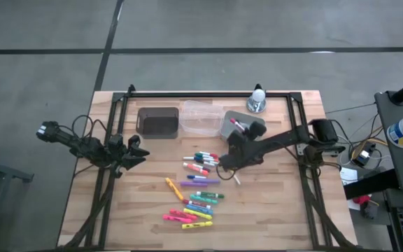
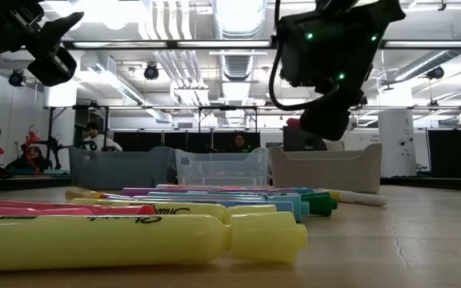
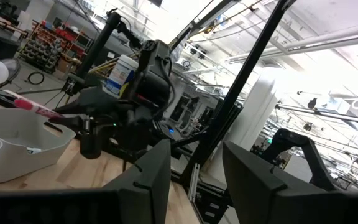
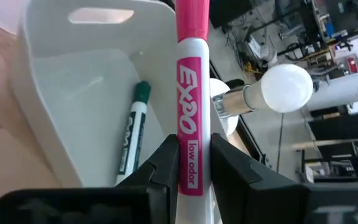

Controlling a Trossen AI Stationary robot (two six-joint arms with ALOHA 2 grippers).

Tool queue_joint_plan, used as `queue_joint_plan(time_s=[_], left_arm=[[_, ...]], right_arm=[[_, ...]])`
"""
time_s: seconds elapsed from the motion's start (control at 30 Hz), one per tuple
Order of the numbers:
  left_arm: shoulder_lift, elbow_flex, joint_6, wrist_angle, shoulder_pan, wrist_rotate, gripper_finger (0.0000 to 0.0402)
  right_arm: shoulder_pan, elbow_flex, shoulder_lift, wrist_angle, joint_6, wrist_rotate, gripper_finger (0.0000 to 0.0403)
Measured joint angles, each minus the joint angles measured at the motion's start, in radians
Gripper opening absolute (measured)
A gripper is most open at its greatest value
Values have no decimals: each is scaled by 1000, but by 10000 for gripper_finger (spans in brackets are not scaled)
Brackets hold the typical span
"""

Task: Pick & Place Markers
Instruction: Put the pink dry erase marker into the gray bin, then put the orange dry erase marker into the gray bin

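My right gripper point(image 1: 238, 131) hangs over the white bin point(image 1: 231, 133) at the table's far side, shut on a white marker with a pink cap point(image 4: 190, 93). A green-capped marker point(image 4: 132, 134) lies on the floor of that bin point(image 4: 73, 87). Many more markers lie flat on the wood: a loose group point(image 1: 201, 165) mid-table and neon ones point(image 1: 191, 210) nearer the front edge, with a yellow one point(image 2: 134, 240) closest in the low view. My left gripper point(image 1: 140, 150) waits open point(image 3: 196, 162) at the table's left, touching nothing. My right gripper pinches the pink-capped marker between its two fingers point(image 4: 166, 158) on the white labelled barrel point(image 4: 190, 140). The marker runs out past the fingertips, pink cap end point(image 4: 191, 18) leading. It is lifted clear, above the white bin.
A dark bin point(image 1: 158, 121) and a clear bin point(image 1: 201, 117) stand left of the white one along the far side. A light bulb on a metal base point(image 1: 258, 98) sits behind the white bin. A black frame point(image 1: 208, 94) borders the table. People sit in the room beyond point(image 2: 94, 136).
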Motion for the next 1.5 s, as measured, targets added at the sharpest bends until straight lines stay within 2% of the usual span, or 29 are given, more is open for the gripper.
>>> queue_joint_plan(time_s=[0.17,0.23,0.67,0.83,1.17,1.33,1.5], left_arm=[[0,0,0,0,0,0,140],[0,0,0,0,0,0,140],[0,0,0,0,0,0,140],[0,0,0,0,0,0,140],[0,0,0,0,0,0,140],[0,0,5,0,0,0,140],[0,0,6,0,0,0,140]], right_arm=[[-55,0,0,81,-124,-199,66],[-72,0,0,111,-179,-237,66],[-135,0,-5,128,-284,-274,68],[-144,0,-5,129,-286,-214,98],[-143,1,-13,132,-273,-213,176],[-131,23,-23,132,-269,-213,185],[-94,77,-24,134,-295,-214,177]])
